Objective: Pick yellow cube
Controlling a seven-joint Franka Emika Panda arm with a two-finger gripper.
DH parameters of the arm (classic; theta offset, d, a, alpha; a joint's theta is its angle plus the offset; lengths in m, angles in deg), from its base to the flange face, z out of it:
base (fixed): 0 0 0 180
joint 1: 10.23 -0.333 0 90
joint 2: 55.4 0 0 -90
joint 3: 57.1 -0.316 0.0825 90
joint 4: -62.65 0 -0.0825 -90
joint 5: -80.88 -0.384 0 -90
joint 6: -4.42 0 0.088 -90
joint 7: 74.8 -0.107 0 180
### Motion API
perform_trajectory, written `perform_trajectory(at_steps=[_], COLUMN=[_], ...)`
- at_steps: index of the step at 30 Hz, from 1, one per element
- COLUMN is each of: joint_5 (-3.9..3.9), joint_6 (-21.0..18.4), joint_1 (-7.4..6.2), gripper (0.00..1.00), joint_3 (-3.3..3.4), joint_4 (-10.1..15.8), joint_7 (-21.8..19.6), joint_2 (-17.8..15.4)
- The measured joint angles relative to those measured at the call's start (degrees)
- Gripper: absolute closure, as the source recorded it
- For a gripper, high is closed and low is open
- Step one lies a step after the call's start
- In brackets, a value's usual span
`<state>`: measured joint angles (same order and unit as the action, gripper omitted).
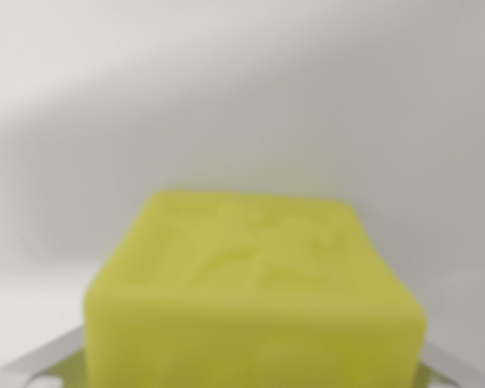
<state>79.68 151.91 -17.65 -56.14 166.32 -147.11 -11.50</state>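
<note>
Blurred and very close, the yellow cube point(255, 299) fills the lower middle of the wrist view, its bottom cut off by the frame, with pale metal gripper fingers point(32, 364) just showing at both lower corners (whether they clamp it I cannot tell) against a plain white surface point(242, 97).

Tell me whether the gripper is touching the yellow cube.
Cannot tell. The wrist view shows the yellow cube blurred and filling the lower frame, with pale gripper fingers at its bottom corners, but their meeting edges are too blurred to judge.
</note>
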Motion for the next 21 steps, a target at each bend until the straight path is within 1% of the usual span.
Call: perform_trajectory(at_steps=[3,21], joint_5=[0.0,0.17], joint_6=[-0.3,-4.1], joint_1=[0.0,0.01], gripper=[1.0,1.0], joint_3=[0.0,0.0], joint_4=[0.2,1.9], joint_7=[0.0,-0.2], joint_2=[-0.5,-6.0])
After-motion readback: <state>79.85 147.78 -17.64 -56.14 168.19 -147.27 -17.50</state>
